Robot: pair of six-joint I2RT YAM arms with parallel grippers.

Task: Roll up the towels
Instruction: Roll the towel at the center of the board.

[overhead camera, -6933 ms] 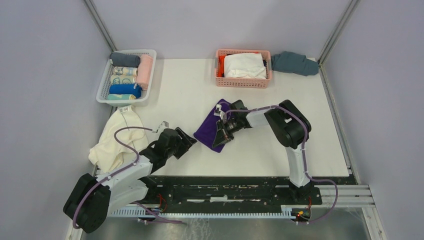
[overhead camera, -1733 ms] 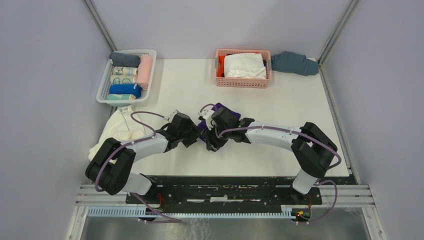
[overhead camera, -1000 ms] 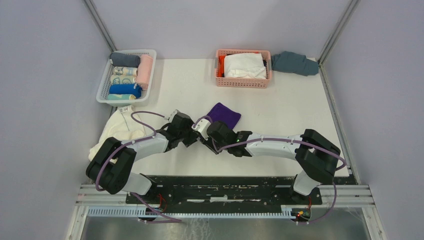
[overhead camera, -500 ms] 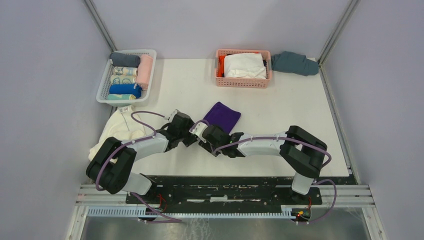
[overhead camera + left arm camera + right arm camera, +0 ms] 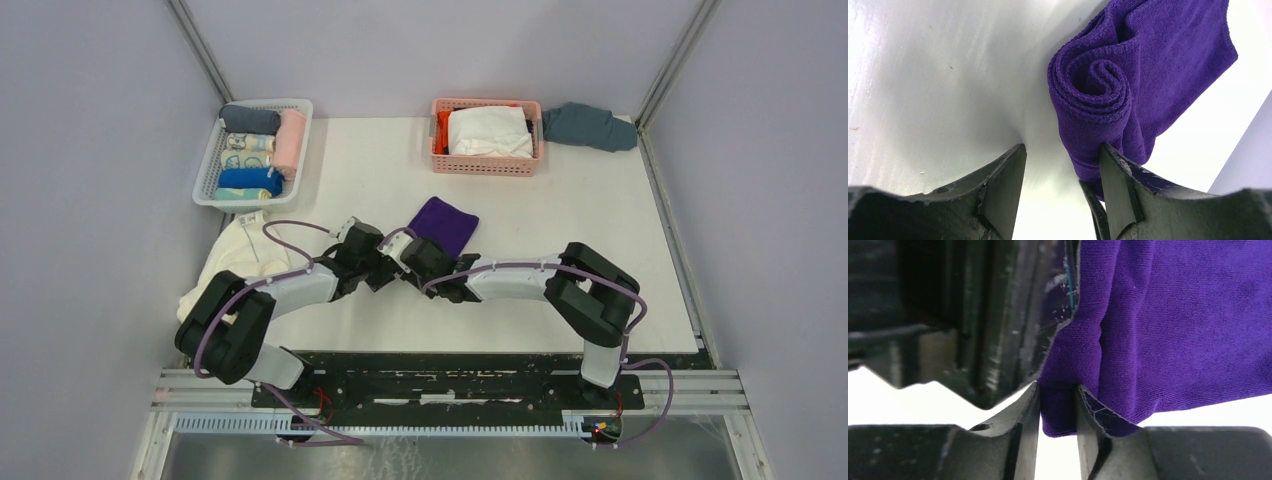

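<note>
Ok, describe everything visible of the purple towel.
The purple towel is soft, looped cloth, partly rolled: its near end forms a tight spiral, the rest lies flat on the white table. The right pincer pinches a fold at its edge; the open left pincer stands at the spiral's end, one finger touching the cloth.

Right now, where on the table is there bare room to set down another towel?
Bare table lies between the white basket and pink basket, and on the right, between the right arm and the table edge. Crowded: the left tool and right tool meet at the purple towel; the cream towel covers the left edge.
</note>
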